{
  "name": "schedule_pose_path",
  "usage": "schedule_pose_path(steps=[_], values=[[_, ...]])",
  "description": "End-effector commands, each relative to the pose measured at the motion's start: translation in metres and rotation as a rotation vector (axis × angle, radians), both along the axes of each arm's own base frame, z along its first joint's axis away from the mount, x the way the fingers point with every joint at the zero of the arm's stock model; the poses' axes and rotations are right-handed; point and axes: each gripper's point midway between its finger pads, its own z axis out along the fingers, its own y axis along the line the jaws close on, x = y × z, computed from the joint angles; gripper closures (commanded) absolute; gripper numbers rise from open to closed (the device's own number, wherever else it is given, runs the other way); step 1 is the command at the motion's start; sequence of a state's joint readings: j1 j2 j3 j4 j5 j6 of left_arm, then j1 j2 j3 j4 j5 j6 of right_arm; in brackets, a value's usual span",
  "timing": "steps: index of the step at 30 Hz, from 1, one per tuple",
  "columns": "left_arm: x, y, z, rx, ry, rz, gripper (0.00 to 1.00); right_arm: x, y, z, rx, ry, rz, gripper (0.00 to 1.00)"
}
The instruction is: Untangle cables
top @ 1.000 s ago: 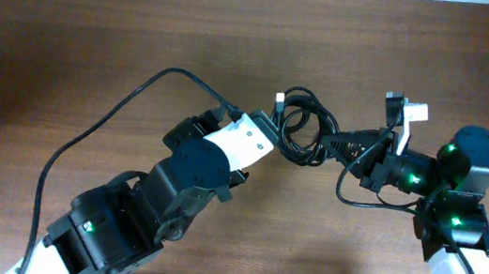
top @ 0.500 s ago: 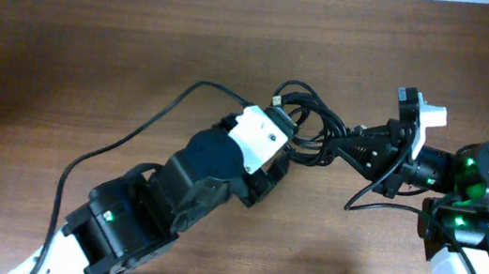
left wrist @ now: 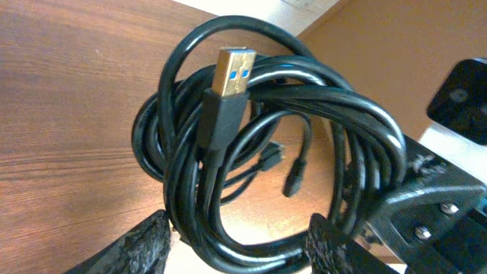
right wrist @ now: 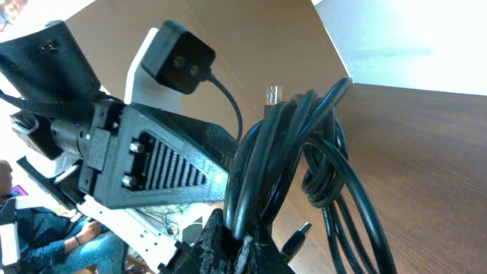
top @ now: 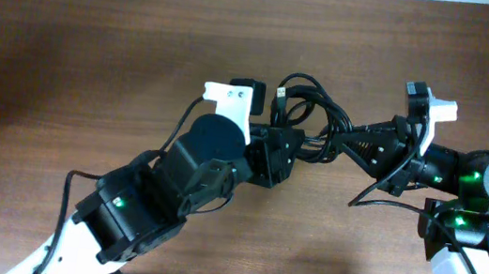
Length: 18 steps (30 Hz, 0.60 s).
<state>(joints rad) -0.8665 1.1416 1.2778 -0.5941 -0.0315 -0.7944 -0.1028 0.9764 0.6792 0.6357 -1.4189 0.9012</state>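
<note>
While glossy black round cables coil above the wood-grain worktop, we see the right gripper clamping them and the left gripper apart astride the loops.

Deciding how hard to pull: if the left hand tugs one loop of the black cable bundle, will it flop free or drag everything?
Probably drags: loops of the cable bundle thread through each other. It looks springy, not limp: coils hold round curves standing from the right hand, which pinches several strands, so those likely resist.

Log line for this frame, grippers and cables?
right gripper: shut on cables | left gripper: open, straddling cables | USB plug: exposed, ungripped
</note>
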Motion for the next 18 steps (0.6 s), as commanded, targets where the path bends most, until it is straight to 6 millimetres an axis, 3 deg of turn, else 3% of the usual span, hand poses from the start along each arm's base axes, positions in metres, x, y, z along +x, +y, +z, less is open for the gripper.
schedule_pose_path(steps=[1,4,8,11,12,13,14,17,18], values=[[0.0,-0.011,0.0,-0.027,0.027,-0.029,0.44,-0.003,-0.001,0.013,0.016,-0.004,-0.009,0.96],[0.001,-0.015,-0.004,-0.021,0.039,-0.038,0.51,-0.003,0.0,0.013,0.017,-0.002,-0.008,0.96],[0.002,-0.015,-0.002,-0.029,0.031,-0.038,1.0,-0.004,0.0,0.012,0.013,-0.005,-0.001,0.96],[0.002,-0.016,0.0,-0.034,0.026,-0.038,1.0,-0.008,0.001,0.007,-0.016,-0.045,0.035,0.96],[0.002,-0.016,0.0,-0.035,0.025,-0.038,1.0,-0.007,0.001,0.004,-0.02,-0.039,0.045,0.9],[0.003,-0.016,0.001,-0.037,0.023,-0.037,1.0,-0.003,0.001,0.001,-0.019,-0.023,0.047,0.75],[0.004,-0.015,0.001,-0.035,0.02,-0.029,1.0,0.003,0.0,-0.005,-0.017,0.007,0.052,0.52],[0.02,0.0,0.0,-0.023,0.007,0.047,1.0,0.013,0.0,-0.019,-0.014,0.076,0.071,0.35],[0.027,0.006,0.0,-0.022,0.007,0.071,1.0,0.016,-0.001,-0.019,-0.009,0.081,0.059,0.24]])
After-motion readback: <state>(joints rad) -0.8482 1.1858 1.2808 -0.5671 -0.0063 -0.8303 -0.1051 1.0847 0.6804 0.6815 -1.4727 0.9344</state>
